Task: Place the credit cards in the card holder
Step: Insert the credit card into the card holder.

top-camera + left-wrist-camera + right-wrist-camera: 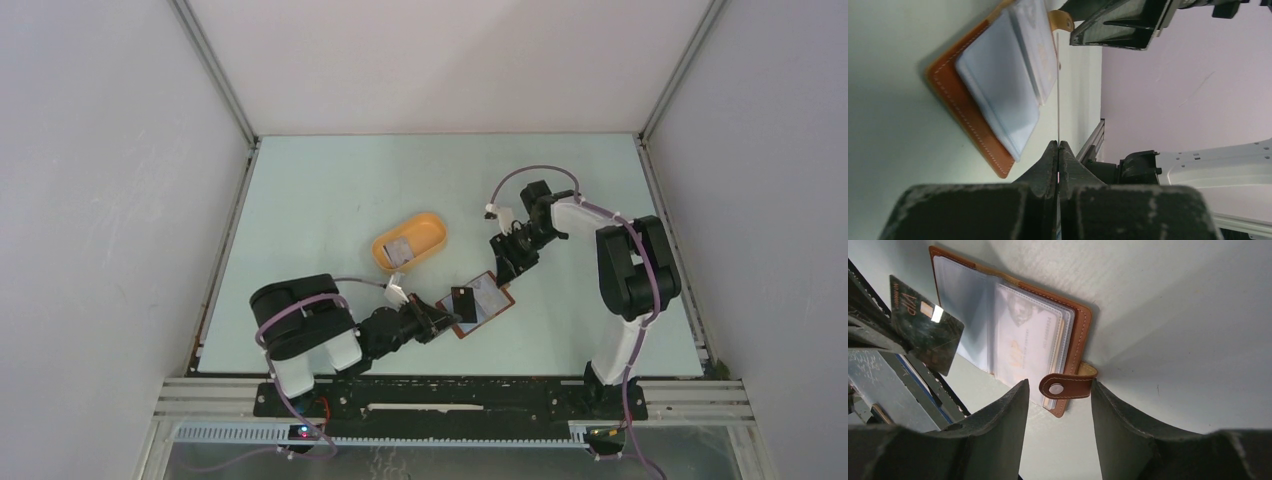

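The brown card holder point(484, 300) lies open on the table, its clear sleeves up, and a pale credit card point(1024, 337) sits in one sleeve. My left gripper point(448, 313) is shut on a dark credit card point(463, 303), held roughly flat over the holder's left part. In the left wrist view that card point(1058, 90) shows as a thin line rising from the shut gripper point(1058, 146), beside the holder point(973, 107). My right gripper point(1059, 385) is open at the holder's far right edge, with the snap strap point(1068, 386) between its fingers. Another card point(400, 250) lies in the orange tray.
The orange-yellow oval tray point(432, 226) stands behind and left of the holder. Grey walls close in the table on three sides. The right arm point(630, 270) reaches in from the right, and the left arm's base point(300, 320) is at the near left.
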`<state>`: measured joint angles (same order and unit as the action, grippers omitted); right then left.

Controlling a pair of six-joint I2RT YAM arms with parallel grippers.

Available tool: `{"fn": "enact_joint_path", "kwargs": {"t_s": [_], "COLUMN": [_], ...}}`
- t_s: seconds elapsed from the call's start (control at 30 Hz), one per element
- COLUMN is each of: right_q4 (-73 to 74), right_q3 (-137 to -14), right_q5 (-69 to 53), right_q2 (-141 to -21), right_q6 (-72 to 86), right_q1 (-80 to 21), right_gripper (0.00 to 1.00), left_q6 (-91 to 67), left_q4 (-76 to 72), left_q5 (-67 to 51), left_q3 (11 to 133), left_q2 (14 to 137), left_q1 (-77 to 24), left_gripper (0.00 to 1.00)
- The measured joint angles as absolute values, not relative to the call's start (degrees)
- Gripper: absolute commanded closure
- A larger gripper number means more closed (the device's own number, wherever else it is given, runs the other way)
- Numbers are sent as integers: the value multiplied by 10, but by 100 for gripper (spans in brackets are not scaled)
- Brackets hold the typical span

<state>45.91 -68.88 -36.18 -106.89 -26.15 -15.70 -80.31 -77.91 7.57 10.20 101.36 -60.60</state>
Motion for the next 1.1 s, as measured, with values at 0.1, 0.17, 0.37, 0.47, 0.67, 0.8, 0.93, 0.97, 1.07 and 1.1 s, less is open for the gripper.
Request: {"fn": "enact_joint_path", "kwargs": {"t_s": [0.1,0.17,0.37,0.47,0.67,0.8,0.93,0.97,1.07,1.1], "right_q4": [459,460,466,468,471,471,471,471,471,471], "right_q3": [-689,-689,-690,-691,-691,-691,-691,-691,-691,-691], "right_q5": [-360,-360,-362,-363,-363,-363,-362,-362,-362,-362], "right_q2": [-1074,-1078,-1093,-1094,-1094,-1094,-1094,-1094,-1094,-1094], "right_q6": [-260,-258,-253,-252,-251,-251,-251,-251,-250,-249], "right_q1": [-157,-157,-157,-157,-157,-157,-157,-157,-157,-157], "right_gripper": [45,46,48,48,49,49,50,50,50,50], "left_q6": [-812,-815,-826,-832,-847,-860,-877,-882,-892,-895], "left_q4": [-782,-783,-788,-788,-794,-811,-825,-827,-835,-837], "left_q5": [76,78,79,78,78,78,78,78,78,78], "left_q3": [102,102,103,109,110,111,111,111,111,111], "left_q2": [1032,1040,1057,1070,1080,1096,1112,1114,1114,1114], "left_q1": [-606,-606,-606,-606,-606,-606,-606,-606,-606,-606], "left_gripper": [100,100,100,100,100,100,100,100,100,100]}}
